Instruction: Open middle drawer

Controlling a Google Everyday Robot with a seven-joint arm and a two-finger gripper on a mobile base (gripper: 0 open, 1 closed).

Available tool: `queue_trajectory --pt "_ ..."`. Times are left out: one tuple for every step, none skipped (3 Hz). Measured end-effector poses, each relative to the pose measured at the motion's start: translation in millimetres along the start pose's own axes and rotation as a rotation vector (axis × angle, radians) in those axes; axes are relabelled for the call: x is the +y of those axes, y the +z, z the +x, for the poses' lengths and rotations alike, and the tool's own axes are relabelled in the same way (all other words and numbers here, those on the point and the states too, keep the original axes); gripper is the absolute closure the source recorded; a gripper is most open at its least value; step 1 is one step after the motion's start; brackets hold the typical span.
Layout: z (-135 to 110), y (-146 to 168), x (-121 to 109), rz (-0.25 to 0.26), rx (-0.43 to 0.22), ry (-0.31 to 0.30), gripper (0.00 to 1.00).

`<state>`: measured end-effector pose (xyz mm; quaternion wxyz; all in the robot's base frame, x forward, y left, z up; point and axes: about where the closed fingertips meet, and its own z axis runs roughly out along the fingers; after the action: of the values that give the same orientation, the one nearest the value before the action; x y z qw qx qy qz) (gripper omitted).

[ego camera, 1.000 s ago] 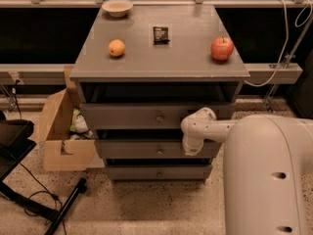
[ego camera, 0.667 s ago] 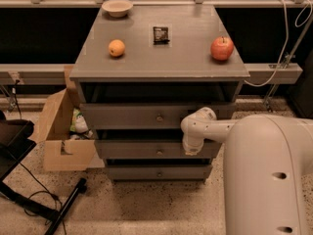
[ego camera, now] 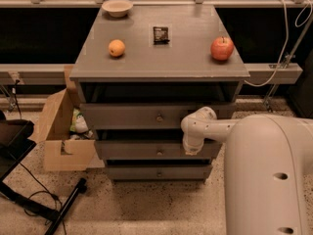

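**Item 1: middle drawer** (ego camera: pixel 127 151). It is the 2nd of 3 grey fronts in the cabinet (ego camera: pixel 161 65), under the top drawer (ego camera: pixel 122 116) and over the bottom drawer (ego camera: pixel 132 173). Its knob (ego camera: pixel 159 152) sits at the centre of the panel. A dark strip shows above the panel. I judge the drawer barely ajar at most, and the task hardly begun.

**Item 2: my gripper** (ego camera: pixel 190 149). It comes in from the right and points down against the upper part of the middle front. It is just right of the knob, not on it. It is closed, but I cannot tell whether it has hold of anything. It is probably placed there for a pull outward.

**Item 3: cabinet top.** It holds 1 bowl (ego camera: pixel 117 7), 1 orange (ego camera: pixel 116 48), 1 packet (ego camera: pixel 161 34) and 1 apple (ego camera: pixel 222 48), all well apart. The 2 fruits could roll if I jerk the drawer.

**Item 4: box** (ego camera: pixel 56 126). It stands left of the cabinet, and I judge it outside the drawer's path.
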<state>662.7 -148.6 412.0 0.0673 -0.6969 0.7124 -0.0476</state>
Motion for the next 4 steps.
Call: queue_trajectory --pt "0.0 -0.5 -0.1 0.000 0.000 0.000 1.00" --pt "0.0 -0.6 -0.1 0.000 0.000 0.000 1.00" --pt "0.0 -1.3 -0.2 0.000 0.000 0.000 1.00" --pt "-0.1 -3.4 -0.5 0.000 0.000 0.000 1.00"
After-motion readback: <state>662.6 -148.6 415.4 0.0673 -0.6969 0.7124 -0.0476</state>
